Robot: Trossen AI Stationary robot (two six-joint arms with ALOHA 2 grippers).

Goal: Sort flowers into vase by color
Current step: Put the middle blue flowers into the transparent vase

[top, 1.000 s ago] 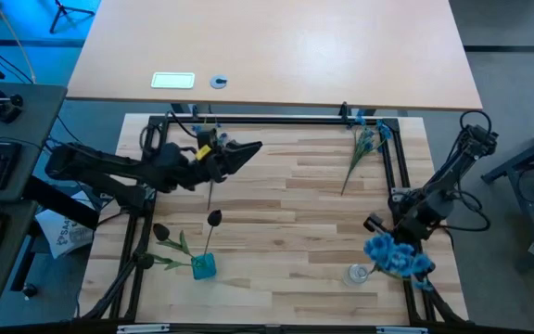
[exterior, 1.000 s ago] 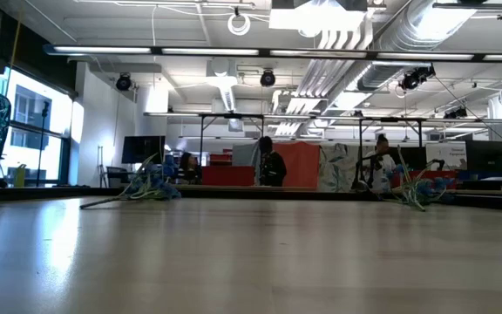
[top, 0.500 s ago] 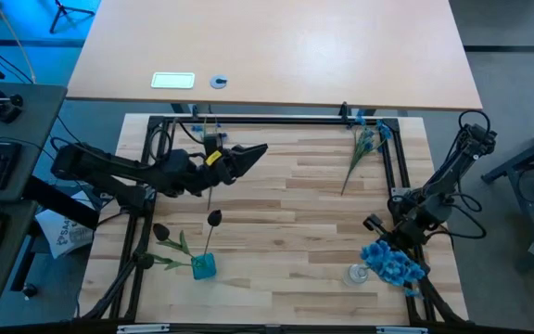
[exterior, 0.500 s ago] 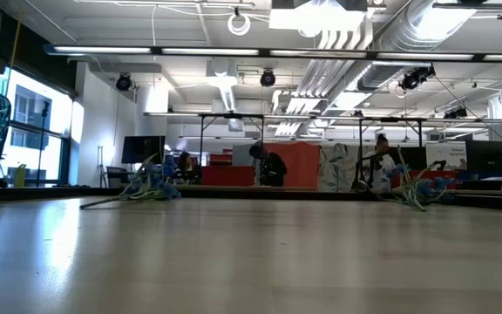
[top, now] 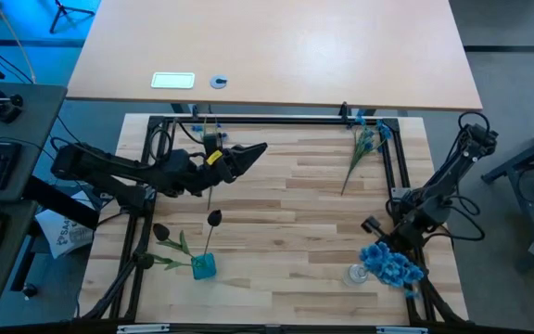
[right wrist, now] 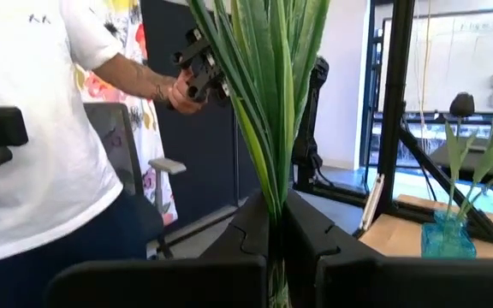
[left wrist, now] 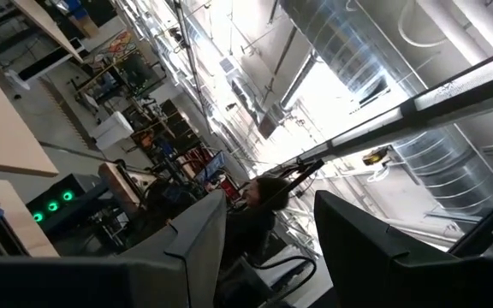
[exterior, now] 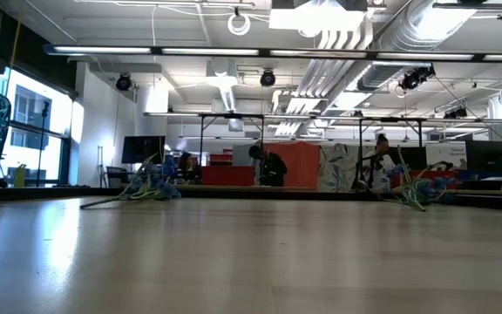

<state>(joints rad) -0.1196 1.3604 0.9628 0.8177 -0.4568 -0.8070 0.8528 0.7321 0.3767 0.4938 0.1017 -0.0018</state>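
Note:
A blue glass vase [top: 204, 267] stands near the table's near left. It holds three leafy stems with dark buds [top: 214, 218], which lean out of it. My left gripper [top: 262, 148] hovers open above the table's far left and points up into the room, with nothing between its fingers [left wrist: 204, 231]. My right gripper [top: 383, 234] is shut on a sprig of blue flowers [top: 392, 263] over the near right corner, beside a clear glass vase [top: 357, 275]. Another blue sprig [top: 364, 148] lies flat at the far right. My right gripper pinches the sprig's green stems and long leaves [right wrist: 272, 244] between its two fingers. The leaves run on past the fingertips [right wrist: 302, 231]. The blue blossom head [top: 395, 267] shows just off the gripper, by the clear vase. Whether it rests on anything I cannot tell.
A black metal frame [top: 276, 119] borders the wooden top, and its right rail [top: 399, 176] runs close to my right arm. A person in a white shirt [right wrist: 50, 145] stands off the table's near side holding a controller. The middle of the wooden top [top: 295, 204] is bare.
The blue blossom head in my right gripper has swung a little toward the table's near edge. My left gripper has stayed open.

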